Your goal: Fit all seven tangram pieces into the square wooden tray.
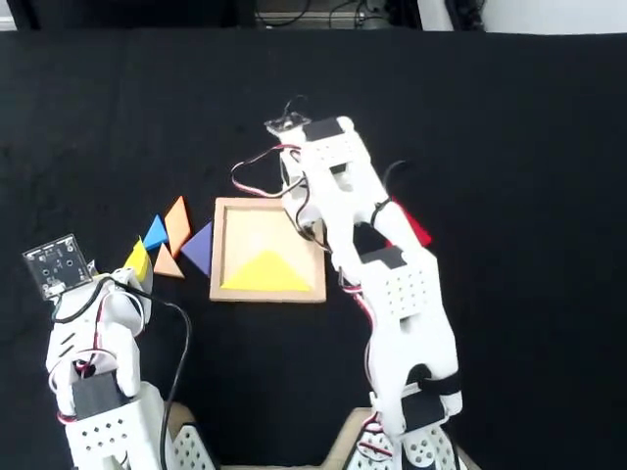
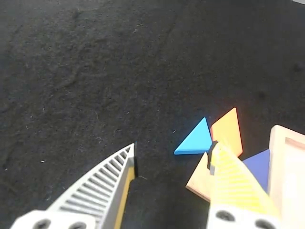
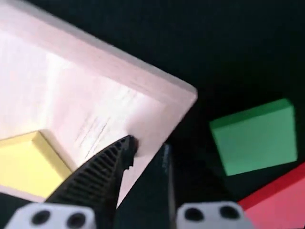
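Wooden tray (image 1: 253, 227) lies mid-tabletop (image 1: 490, 117) and holds one piece so far, the yellow triangle (image 1: 265, 273), flat against its near edge; the rest of its floor is bare. The right claw (image 3: 147, 144) hangs over a tray corner, its jaws narrow and holding nothing. The green square (image 3: 255, 136) and red piece (image 3: 281, 195) lie just outside that corner, but the claw seems placed to grip the tray's rim. The left claw (image 2: 172, 145) is partly open and empty above the cloth beside the other cluster. That cluster is the blue triangle (image 2: 195, 140), orange piece (image 2: 228, 130), tan triangle (image 2: 200, 179) and purple triangle (image 2: 257, 167), packed close against the tray's left side. Six pieces are not yet in.
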